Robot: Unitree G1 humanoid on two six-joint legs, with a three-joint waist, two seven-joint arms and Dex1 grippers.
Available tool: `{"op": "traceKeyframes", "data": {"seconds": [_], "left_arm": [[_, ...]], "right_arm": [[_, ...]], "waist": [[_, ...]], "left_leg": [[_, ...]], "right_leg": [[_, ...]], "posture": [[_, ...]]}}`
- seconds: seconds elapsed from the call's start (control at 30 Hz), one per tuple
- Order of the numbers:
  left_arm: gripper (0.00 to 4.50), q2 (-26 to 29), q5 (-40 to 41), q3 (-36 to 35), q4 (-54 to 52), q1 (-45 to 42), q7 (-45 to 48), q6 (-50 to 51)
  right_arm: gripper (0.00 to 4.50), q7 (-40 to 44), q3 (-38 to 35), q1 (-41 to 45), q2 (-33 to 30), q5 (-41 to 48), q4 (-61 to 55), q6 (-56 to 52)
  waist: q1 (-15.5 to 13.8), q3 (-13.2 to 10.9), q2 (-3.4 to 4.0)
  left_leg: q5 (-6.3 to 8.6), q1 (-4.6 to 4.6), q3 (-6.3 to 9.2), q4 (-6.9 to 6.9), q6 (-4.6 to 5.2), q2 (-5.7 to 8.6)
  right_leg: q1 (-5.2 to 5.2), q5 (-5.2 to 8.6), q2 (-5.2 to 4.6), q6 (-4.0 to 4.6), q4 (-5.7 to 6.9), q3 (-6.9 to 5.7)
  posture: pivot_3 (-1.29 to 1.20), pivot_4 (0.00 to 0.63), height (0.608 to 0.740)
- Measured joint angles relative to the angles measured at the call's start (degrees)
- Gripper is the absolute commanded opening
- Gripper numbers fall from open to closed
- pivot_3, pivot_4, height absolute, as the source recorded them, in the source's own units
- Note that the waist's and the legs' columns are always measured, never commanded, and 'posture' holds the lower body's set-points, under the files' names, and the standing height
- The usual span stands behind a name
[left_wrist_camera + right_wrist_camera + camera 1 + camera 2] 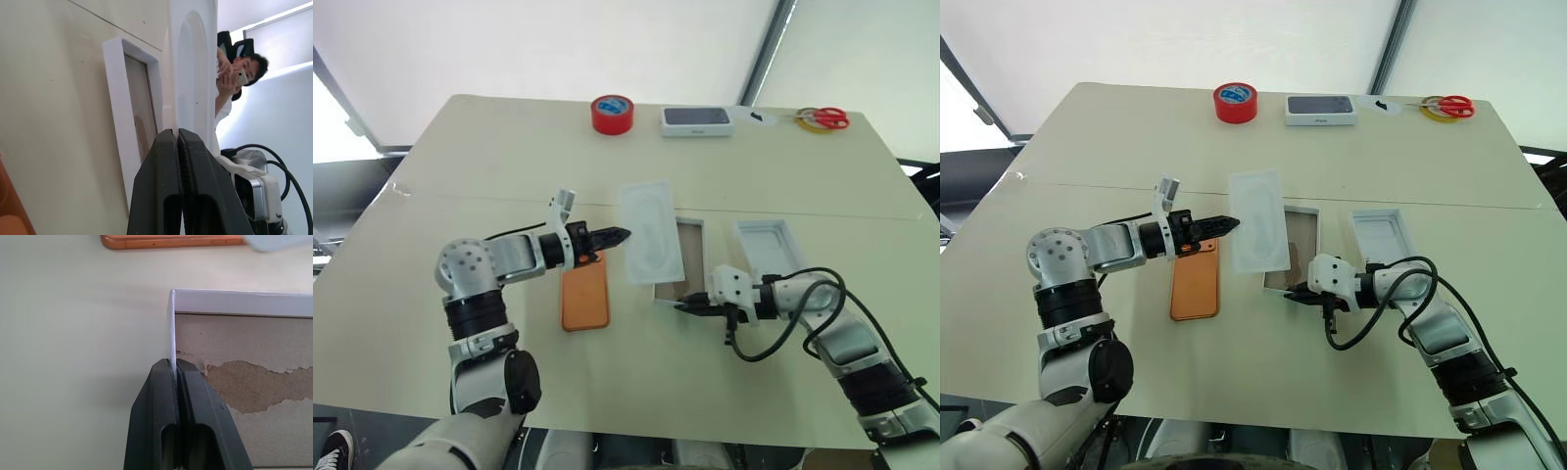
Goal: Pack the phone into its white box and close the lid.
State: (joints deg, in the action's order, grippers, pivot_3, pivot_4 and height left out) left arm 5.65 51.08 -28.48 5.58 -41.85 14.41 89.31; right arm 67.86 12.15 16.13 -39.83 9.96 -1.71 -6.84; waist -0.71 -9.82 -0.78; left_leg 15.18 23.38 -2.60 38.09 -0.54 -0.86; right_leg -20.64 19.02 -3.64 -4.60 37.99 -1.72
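Observation:
The orange phone [584,294] lies flat on the table, left of the white box [701,257]. The box is open and its brownish floor shows. My left gripper [625,235] is shut on the edge of the white moulded insert [651,230], which hangs tilted over the box's left side. In the left wrist view the fingers [166,161] pinch the insert [193,73] above the box [115,98]. My right gripper [683,306] is shut on the thin wall at the box's near corner [234,301]. The lid [771,243] rests open side up, right of the box.
At the table's far edge stand a red tape roll [613,114], a white box with a dark picture on top [697,119] and red-handled scissors [822,118]. A person [234,73] shows beyond the table in the left wrist view.

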Motion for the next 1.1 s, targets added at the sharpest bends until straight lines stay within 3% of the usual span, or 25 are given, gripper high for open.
{"op": "traceKeyframes", "data": {"seconds": [0.1, 0.43, 0.67, 0.8, 0.9, 1.07, 1.1], "left_arm": [[0.00, -1.2, -1.0, 2.6, 1.0, -0.1, 0.1, -1.5], [0.00, -2.6, -2.4, 7.4, 5.4, -1.6, 1.5, -4.8], [0.00, -2.5, -5.5, 12.1, 9.2, -1.2, 3.3, -8.2], [1.37, -2.5, -6.0, 13.2, 11.0, -1.2, 4.4, -9.8], [2.92, -2.6, -6.3, 14.2, 11.6, -1.5, 5.4, -10.1], [2.92, -1.9, -6.7, 15.4, 11.3, -2.8, 6.2, -10.6], [2.96, -1.7, -6.7, 15.4, 11.1, -2.8, 6.4, -10.5]], "right_arm": [[2.38, 0.7, -1.8, -0.4, -0.5, 3.4, -1.6, -3.4], [2.38, 1.0, -13.4, -3.7, -9.5, 6.5, 0.2, -2.7], [2.38, -3.4, -14.9, -1.7, -7.2, 5.5, 3.3, 1.1], [2.45, -4.5, -14.9, -1.7, -6.2, 5.4, 2.9, 1.1], [2.45, -4.6, -14.9, -1.7, -6.2, 5.9, 2.3, 0.4], [2.45, -5.7, -15.2, -1.3, -4.6, 8.1, 0.5, -2.0], [2.20, -5.9, -15.2, -1.0, -3.8, 8.6, 0.2, -2.6]], "waist": [[-0.1, 0.0, 0.01], [0.0, 0.0, -0.01], [0.1, 0.0, 0.01], [-0.1, 0.0, 0.01], [0.0, 0.0, 0.01], [0.0, 0.0, 0.01], [0.1, 0.0, 0.01]], "left_leg": [[0.00, 0.01, 0.00, 0.00, 0.00, 0.00], [0.01, 0.01, -0.02, -0.01, 0.01, 0.00], [-0.01, 0.00, -0.04, -0.05, -0.01, -0.03], [-0.01, 0.02, -0.04, -0.01, -0.01, 0.00], [-0.01, 0.01, -0.04, -0.01, -0.01, 0.00], [-0.01, 0.00, -0.03, -0.02, -0.02, -0.01], [-0.02, 0.01, -0.03, -0.02, -0.02, -0.03]], "right_leg": [[0.00, 0.00, 0.00, 0.00, 0.00, 0.00], [0.01, 0.00, -0.01, 0.00, -0.02, 0.00], [-0.03, 0.00, 0.04, 0.00, -0.01, 0.01], [-0.01, 0.00, 0.00, 0.00, -0.01, 0.01], [-0.01, 0.00, 0.01, 0.00, -0.01, 0.01], [-0.01, 0.00, 0.02, 0.00, 0.00, 0.01], [-0.02, 0.00, 0.03, 0.00, 0.00, 0.01]], "posture": [[0.00, 0.150, 0.740], [0.00, 0.150, 0.740], [0.00, 0.150, 0.740], [0.00, 0.150, 0.740], [0.00, 0.150, 0.740], [0.00, 0.150, 0.740], [0.00, 0.150, 0.740]]}}
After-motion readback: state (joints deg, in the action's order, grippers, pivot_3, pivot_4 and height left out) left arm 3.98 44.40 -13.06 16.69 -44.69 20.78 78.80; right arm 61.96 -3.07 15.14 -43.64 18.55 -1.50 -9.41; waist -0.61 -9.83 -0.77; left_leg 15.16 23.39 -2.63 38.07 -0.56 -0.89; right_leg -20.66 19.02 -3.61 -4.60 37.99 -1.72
